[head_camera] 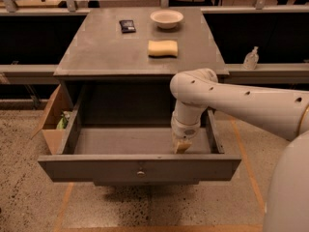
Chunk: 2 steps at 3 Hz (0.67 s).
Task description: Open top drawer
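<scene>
The top drawer (140, 169) is dark grey with a flat front panel and one small round metal knob (141, 173) at its centre. It stands pulled far out from under the grey table (111, 47), and its inside is bare. My gripper (182, 145) hangs from the white arm (231, 100) inside the drawer, at its right side just behind the front panel. The lower drawer is mostly hidden under the open one.
On the tabletop lie a yellow sponge (162, 48), a white bowl (166, 18) and a small black packet (127, 25). A cardboard box (53, 120) with items stands on the floor at the left. A clear bottle (250, 58) sits on a ledge at the right.
</scene>
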Tool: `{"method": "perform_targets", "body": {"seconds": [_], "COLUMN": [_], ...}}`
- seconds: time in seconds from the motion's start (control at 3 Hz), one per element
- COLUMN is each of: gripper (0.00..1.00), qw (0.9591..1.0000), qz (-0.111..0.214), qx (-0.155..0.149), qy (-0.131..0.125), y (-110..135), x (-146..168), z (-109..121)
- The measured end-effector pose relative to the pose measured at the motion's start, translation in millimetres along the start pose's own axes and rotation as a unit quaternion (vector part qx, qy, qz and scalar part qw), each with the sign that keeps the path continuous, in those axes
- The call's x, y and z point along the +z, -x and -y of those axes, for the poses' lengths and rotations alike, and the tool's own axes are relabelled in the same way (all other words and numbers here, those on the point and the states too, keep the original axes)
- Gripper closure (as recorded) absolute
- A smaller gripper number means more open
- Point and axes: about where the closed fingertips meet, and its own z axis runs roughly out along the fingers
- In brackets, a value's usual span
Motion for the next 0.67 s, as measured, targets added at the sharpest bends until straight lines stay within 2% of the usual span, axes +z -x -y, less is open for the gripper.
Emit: {"method": "perform_targets", "body": {"seconds": [0.33,0.67], "gripper": [1.00,1.00], "qw": [0.9995,0.9984], "qz": [-0.006,-0.010], "qx": [0.015,0.032], "qy": [0.026,0.045], "y": [-8,-16], "x": [1,2], "z": [-29,-48]}}
